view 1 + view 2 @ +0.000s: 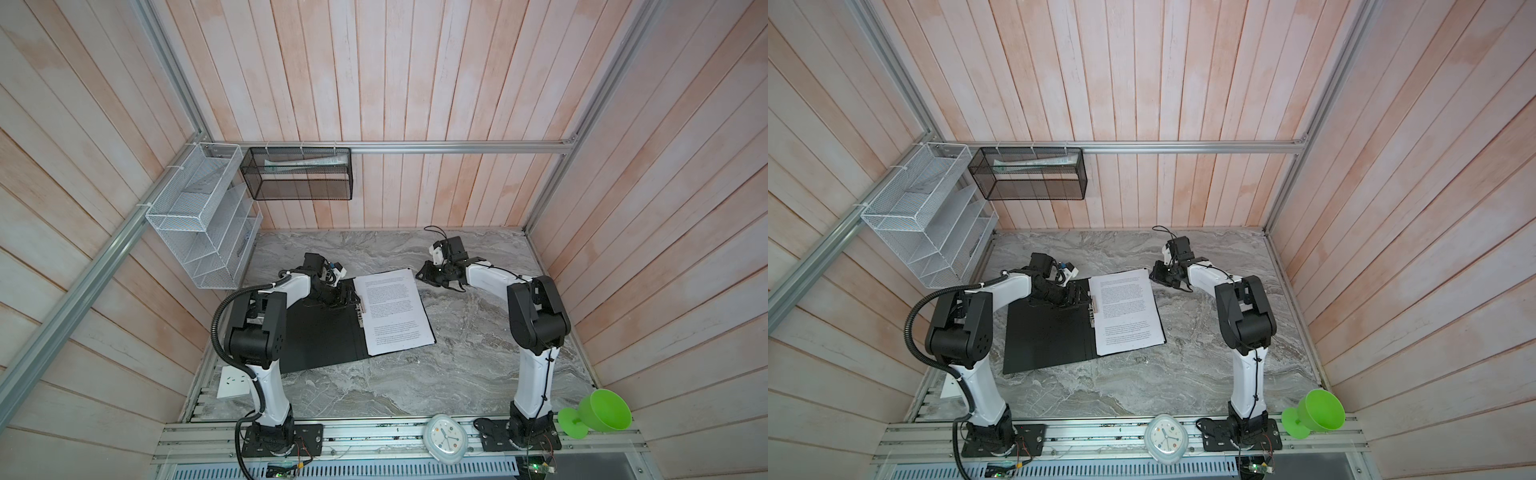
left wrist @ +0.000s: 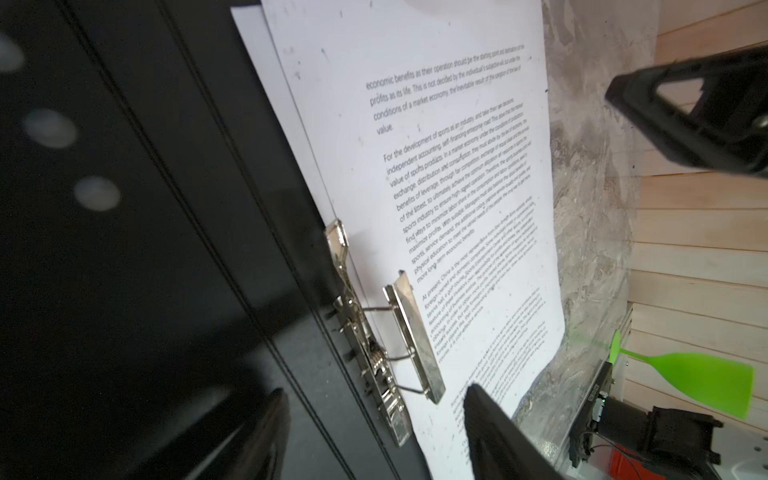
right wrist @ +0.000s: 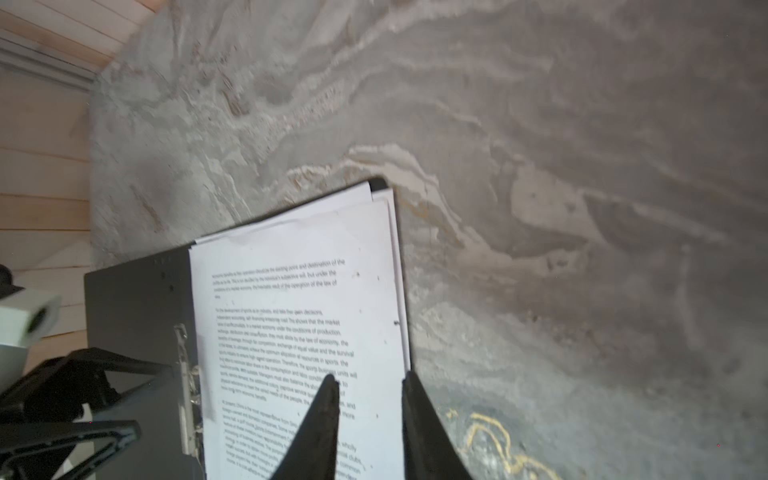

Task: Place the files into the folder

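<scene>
Top views: folder [image 1: 320,332] lies open on worktop [image 1: 457,365], black inside up; files [image 1: 395,311] lie flat on its right half, beside metal clip [image 2: 411,336]. L gripper [image 1: 347,297] hovers over spine, fingers [image 2: 490,428] spread. R gripper [image 3: 368,378] near files' far right corner, fingers [image 3: 328,411] slightly apart, nothing btwn.
</scene>
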`<move>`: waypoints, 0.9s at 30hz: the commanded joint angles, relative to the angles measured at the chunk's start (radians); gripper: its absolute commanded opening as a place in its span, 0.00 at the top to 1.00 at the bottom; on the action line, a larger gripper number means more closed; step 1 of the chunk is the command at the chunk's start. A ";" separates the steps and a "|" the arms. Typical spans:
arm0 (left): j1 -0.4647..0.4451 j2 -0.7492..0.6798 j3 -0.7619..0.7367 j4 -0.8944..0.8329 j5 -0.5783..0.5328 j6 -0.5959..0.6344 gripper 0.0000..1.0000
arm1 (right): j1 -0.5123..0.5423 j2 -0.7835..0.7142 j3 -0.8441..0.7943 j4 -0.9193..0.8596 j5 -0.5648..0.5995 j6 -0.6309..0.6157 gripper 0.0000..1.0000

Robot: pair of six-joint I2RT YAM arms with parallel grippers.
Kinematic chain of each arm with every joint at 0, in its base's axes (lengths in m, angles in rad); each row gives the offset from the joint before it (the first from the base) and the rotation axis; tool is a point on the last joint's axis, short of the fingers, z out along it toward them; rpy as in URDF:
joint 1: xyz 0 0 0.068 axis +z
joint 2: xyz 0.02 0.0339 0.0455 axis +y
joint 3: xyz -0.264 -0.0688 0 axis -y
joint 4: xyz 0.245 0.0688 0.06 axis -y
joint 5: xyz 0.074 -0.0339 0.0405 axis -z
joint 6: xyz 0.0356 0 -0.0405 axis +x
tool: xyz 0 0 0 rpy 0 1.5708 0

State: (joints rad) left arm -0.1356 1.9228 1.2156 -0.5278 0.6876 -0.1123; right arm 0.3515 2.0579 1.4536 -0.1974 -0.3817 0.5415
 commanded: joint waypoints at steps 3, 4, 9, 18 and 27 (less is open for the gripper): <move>0.005 0.020 0.017 -0.017 0.049 0.017 0.31 | -0.002 0.100 0.082 0.028 -0.050 -0.012 0.73; 0.005 0.022 0.019 -0.021 0.052 0.017 0.31 | -0.003 0.114 0.093 0.030 -0.054 -0.011 0.73; 0.005 0.028 0.025 -0.029 0.065 0.020 0.31 | -0.003 0.163 0.129 0.042 -0.063 -0.008 0.73; 0.004 0.038 0.040 -0.037 0.066 0.026 0.31 | -0.002 0.214 0.146 0.047 -0.104 -0.002 0.73; 0.005 0.048 0.042 -0.032 0.065 0.029 0.31 | 0.013 0.227 0.150 0.029 -0.150 -0.016 0.73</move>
State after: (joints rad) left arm -0.1356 1.9533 1.2339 -0.5541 0.7334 -0.1051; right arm 0.3504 2.2604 1.5829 -0.1528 -0.5007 0.5442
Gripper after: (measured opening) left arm 0.690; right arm 0.274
